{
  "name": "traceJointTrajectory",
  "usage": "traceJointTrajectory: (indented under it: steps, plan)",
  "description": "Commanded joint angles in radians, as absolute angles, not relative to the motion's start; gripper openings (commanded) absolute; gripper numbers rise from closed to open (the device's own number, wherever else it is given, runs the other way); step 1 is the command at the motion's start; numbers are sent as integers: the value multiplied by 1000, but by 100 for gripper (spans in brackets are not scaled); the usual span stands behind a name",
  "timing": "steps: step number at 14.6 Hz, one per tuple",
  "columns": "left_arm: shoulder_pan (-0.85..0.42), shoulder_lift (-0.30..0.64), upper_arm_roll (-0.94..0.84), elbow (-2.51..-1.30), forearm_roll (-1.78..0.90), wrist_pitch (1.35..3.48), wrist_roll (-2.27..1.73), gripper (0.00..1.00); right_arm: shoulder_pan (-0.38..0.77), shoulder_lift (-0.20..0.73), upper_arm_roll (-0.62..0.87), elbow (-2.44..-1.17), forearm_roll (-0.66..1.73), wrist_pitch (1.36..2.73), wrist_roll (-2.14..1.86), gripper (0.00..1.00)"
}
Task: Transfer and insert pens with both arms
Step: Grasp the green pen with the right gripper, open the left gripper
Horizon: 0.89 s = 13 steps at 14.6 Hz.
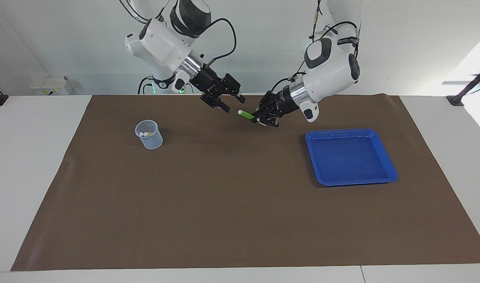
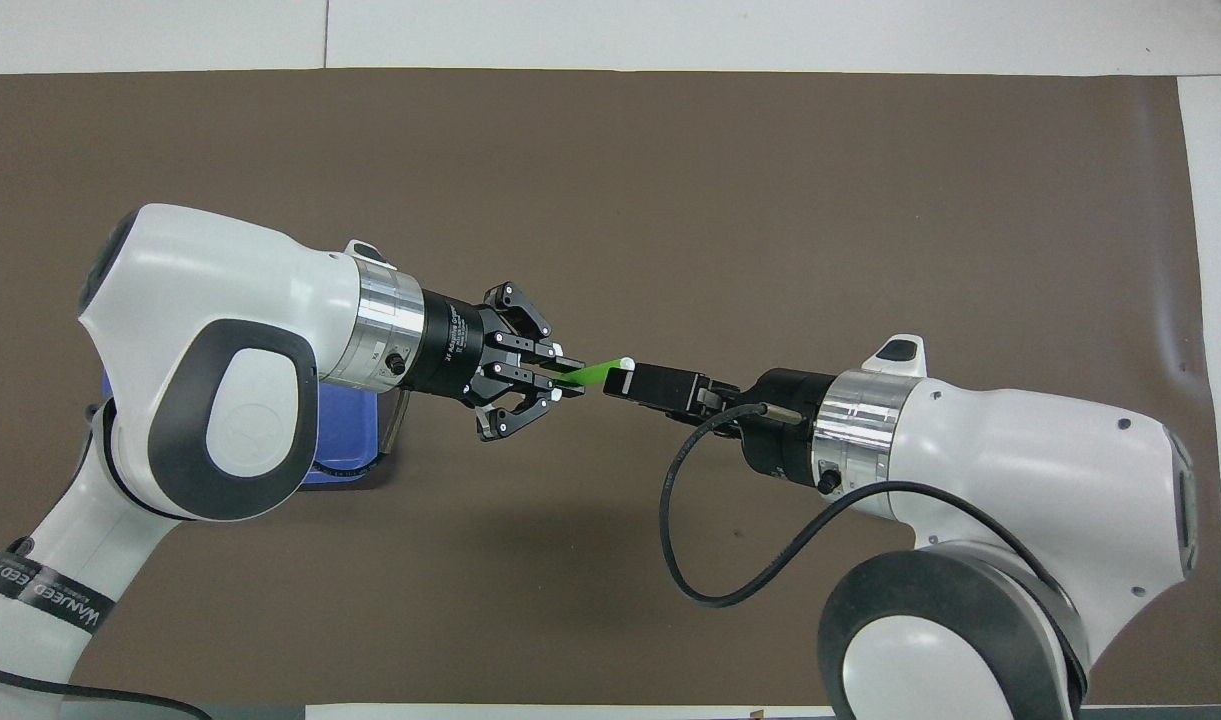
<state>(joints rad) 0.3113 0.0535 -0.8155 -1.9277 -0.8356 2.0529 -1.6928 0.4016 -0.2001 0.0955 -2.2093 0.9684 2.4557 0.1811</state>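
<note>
Left end effector (image 1: pixel 259 120) grips green pen (image 1: pixel 246 114); right end effector (image 1: pixel 234 104) open beside it

Matt brown mat (image 1: pixel 240 204); glossy blue plastic tray (image 1: pixel 385 157).

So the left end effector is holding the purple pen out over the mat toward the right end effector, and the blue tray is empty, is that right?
Not quite: the pen is green, not purple. The overhead view shows the left end effector shut on the green pen, its pale tip toward the right end effector over the mat. The blue tray is indeed empty.
</note>
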Motion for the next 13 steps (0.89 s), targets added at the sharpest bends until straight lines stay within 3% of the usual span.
traceJointTrajectory:
  steps: [1, 6, 8, 13]
  plan:
    - [288, 14, -810, -1954, -882, 2086, -1710, 0, 408, -195, 98, -2210, 994, 2493, 169, 72]
    - [269, 12, -828, -1954, -881, 2085, -1718, 0, 407, -163, 98, -2186, 994, 2496, 169, 68]
    - [267, 12, -830, -1954, -882, 2086, -1717, 0, 407, -164, 98, -2186, 994, 2493, 169, 62]
    - [267, 12, -830, -1954, -881, 2086, -1718, 0, 407, -169, 98, -2186, 994, 2459, 170, 63]
